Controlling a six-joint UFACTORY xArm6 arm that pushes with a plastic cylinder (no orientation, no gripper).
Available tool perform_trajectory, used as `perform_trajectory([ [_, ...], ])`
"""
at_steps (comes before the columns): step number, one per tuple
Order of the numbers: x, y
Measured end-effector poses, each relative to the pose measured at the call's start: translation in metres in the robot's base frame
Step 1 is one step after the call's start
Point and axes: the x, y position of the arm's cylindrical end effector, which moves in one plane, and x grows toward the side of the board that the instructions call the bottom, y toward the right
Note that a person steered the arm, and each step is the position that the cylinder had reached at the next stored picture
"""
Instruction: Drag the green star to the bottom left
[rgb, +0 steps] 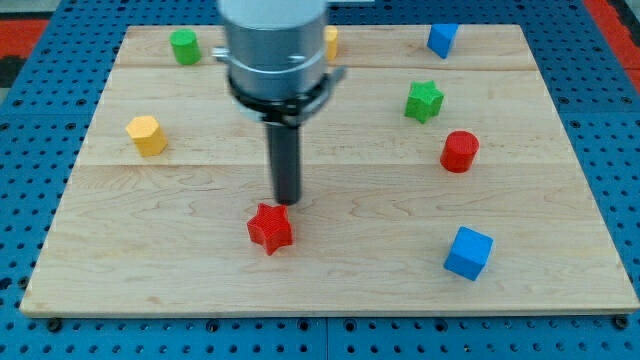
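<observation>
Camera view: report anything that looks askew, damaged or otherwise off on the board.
Nothing looks damaged or spilled. One mismatch: my tip sits just above the red star, far from the green star, which lies toward the view's upper right. A yellow block at the view's top is mostly hidden behind the arm.

My tip just above red star, near bench middle; green star well apart at upper right, red cylinder just below it, blue cube lower right, yellow block left
</observation>
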Motion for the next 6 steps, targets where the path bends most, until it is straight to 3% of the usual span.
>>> perform_trajectory([
  [1, 0.021, -0.016],
  [2, 0.046, 0.013],
  [3, 0.018, 0.019],
  [5, -0.121, 0.153],
  [6, -0.122, 0.246],
])
